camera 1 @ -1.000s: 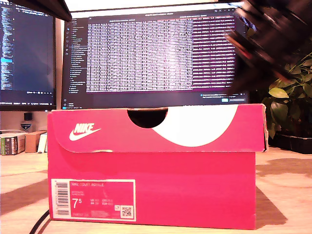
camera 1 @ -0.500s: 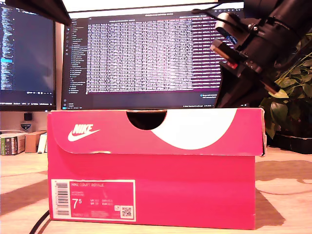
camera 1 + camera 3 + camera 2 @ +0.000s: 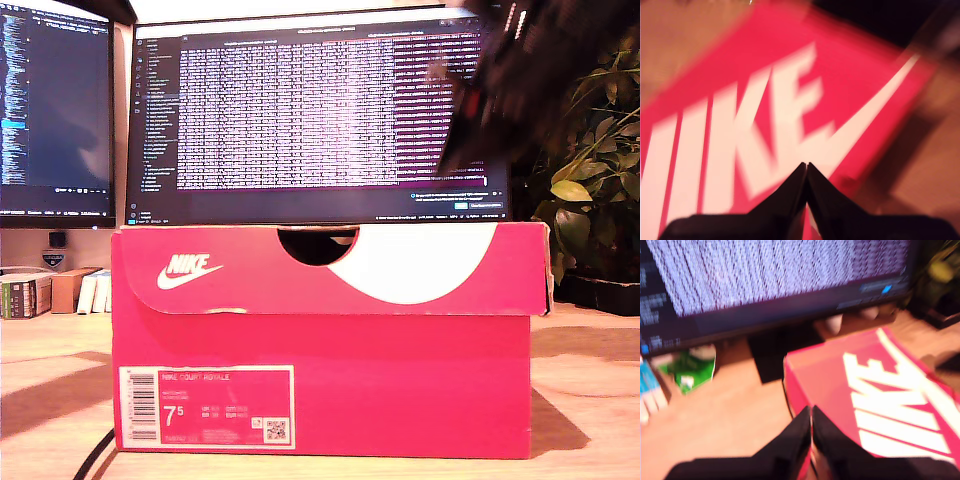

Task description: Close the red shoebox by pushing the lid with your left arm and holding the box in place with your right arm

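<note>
You see both sets of jaws pressed together: my first gripper (image 3: pixel 811 412) over a corner of the red shoebox (image 3: pixel 325 340), my second gripper (image 3: pixel 807 167) above its printed lid (image 3: pixel 790 100). The exterior view shows the lid down, bare wooden worktop (image 3: pixel 585 370) either side, monitor (image 3: pixel 300 110) behind.

Two monitors fill the back: the big monitor (image 3: pixel 320 115) is packed with rows of pale text, while the smaller monitor (image 3: pixel 55 110) at the exterior view's left shows code on a dark screen. Leafy houseplant (image 3: pixel 592 190) at the exterior view's right. Small boxes (image 3: pixel 50 292) sit under the smaller monitor on the wooden desk (image 3: pixel 585 400). A dark cable (image 3: pixel 92 462) trails off the near edge.
</note>
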Motion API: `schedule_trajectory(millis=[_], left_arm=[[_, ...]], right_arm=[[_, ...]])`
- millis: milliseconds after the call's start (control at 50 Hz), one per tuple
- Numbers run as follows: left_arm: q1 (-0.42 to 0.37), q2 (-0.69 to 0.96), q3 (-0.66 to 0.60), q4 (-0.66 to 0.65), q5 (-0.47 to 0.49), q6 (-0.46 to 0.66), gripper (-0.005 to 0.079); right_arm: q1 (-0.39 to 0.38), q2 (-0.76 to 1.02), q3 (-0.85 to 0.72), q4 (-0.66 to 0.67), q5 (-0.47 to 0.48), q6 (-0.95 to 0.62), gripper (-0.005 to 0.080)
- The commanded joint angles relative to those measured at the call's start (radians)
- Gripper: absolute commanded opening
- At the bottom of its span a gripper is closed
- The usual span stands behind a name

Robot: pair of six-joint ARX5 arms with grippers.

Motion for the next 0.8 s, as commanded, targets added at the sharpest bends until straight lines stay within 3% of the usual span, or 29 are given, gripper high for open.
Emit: schedule_trajectory(millis=[0, 400, 560, 780], left_arm=[[0.040, -0.017, -0.005, 0.005, 0.039, 0.026, -0.0019], [0.384, -0.034, -0.005, -0.044, 0.399, 0.108, -0.0019], [0.477, -0.046, -0.020, -0.051, 0.465, 0.118, -0.0019], [0.509, -0.099, -0.097, -0.014, 0.467, 0.117, -0.0019]], right_arm=[[0.000, -0.060, -0.017, 0.023, 0.036, -0.004, -0.0013], [-0.105, -0.253, -0.018, 0.007, 0.145, -0.032, -0.0013], [-0.156, -0.314, -0.047, -0.005, 0.163, -0.032, -0.0013], [-0.208, -0.433, -0.158, 0.033, 0.179, -0.028, -0.0013]])
